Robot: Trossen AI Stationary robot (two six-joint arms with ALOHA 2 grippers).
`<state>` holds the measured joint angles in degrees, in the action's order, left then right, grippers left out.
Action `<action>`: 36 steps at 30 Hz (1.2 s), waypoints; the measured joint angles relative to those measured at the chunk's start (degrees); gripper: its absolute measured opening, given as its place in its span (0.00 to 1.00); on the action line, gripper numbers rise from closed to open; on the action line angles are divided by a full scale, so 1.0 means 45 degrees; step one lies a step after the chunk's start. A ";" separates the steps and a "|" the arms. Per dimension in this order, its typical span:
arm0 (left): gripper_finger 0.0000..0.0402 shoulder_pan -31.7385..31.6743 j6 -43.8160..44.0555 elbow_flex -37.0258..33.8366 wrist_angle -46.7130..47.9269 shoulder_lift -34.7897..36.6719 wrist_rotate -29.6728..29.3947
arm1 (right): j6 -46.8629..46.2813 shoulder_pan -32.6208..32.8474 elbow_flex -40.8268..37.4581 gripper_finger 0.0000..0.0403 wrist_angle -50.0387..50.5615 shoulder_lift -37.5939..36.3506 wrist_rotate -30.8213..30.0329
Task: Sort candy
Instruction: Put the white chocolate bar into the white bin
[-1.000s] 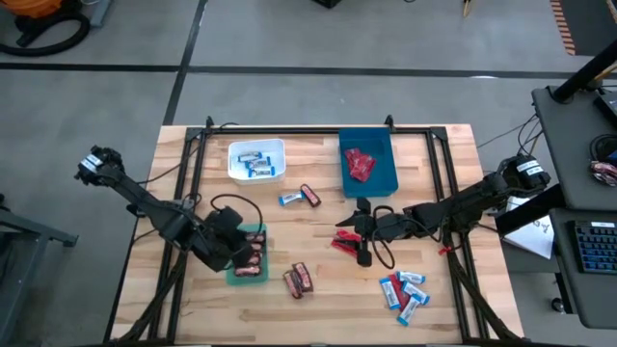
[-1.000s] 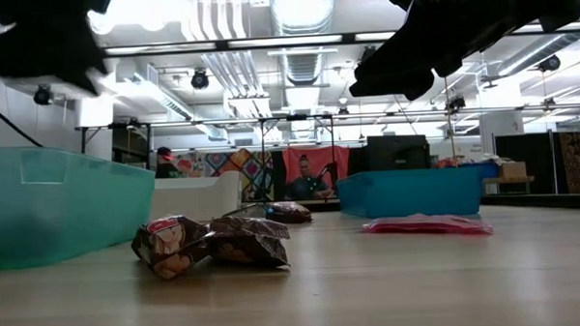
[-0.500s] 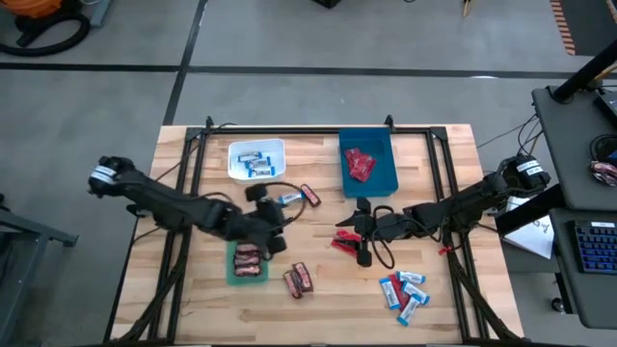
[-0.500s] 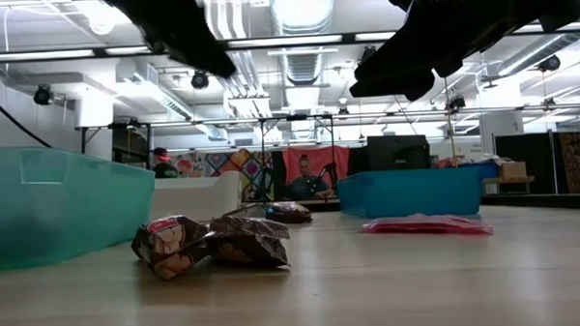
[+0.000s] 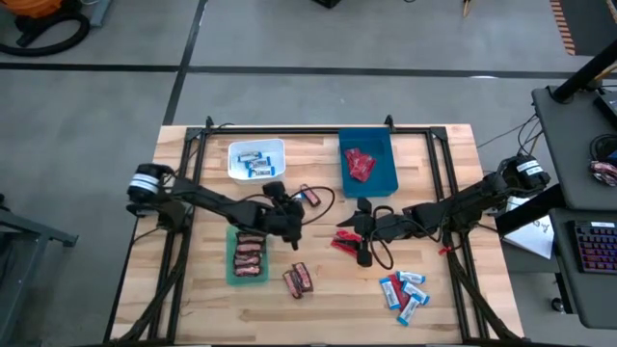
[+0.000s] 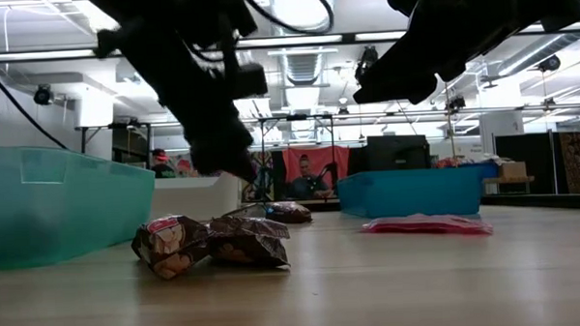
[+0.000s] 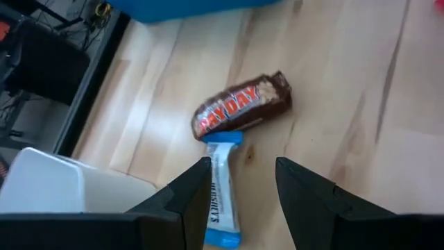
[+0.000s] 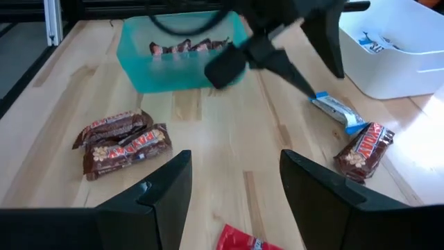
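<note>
My left gripper (image 5: 287,210) is open, slanting down over the table's middle. In the left wrist view a blue-and-white candy bar (image 7: 222,191) lies flat on the wood just inside one finger (image 7: 198,191), untouched. A brown candy bar (image 7: 243,111) lies right beyond it. My right gripper (image 5: 359,231) hangs open and still above a red packet (image 5: 345,243), holding nothing. Two brown bars (image 5: 297,280) lie near the front, and several blue-and-white bars (image 5: 405,289) lie at the front right.
A white bin (image 5: 256,160) with blue-and-white bars stands at the far left. A blue bin (image 5: 376,173) with red packets stands at far centre. A green bin (image 5: 231,270) with brown bars sits left of the two loose brown bars. A black frame edges the table.
My left gripper has swung from above the green bin toward the table's right and far side, sinking and rolling about its own line. It now hangs low over the blue-and-white bar beside the brown bar. No candy has moved.
</note>
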<state>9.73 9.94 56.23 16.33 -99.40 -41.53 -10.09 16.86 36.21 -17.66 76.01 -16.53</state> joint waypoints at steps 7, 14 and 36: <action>0.36 -0.0399 0.0028 0.0000 -0.0863 -0.1005 -0.0564 | -0.0003 0.0000 0.0000 0.52 0.0092 0.0000 -0.0002; 0.36 -0.0673 0.0053 0.0000 -0.0976 -0.1382 -0.0346 | -0.0005 0.0000 0.0000 0.52 0.0201 0.0000 -0.0001; 0.18 -0.1272 0.0479 0.0010 -0.1624 -0.2357 0.0109 | -0.0128 0.0000 0.0000 0.52 0.0438 0.0000 -0.0002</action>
<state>4.01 12.10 56.27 9.02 -110.00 -41.04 -10.66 16.86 36.21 -15.69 76.01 -16.53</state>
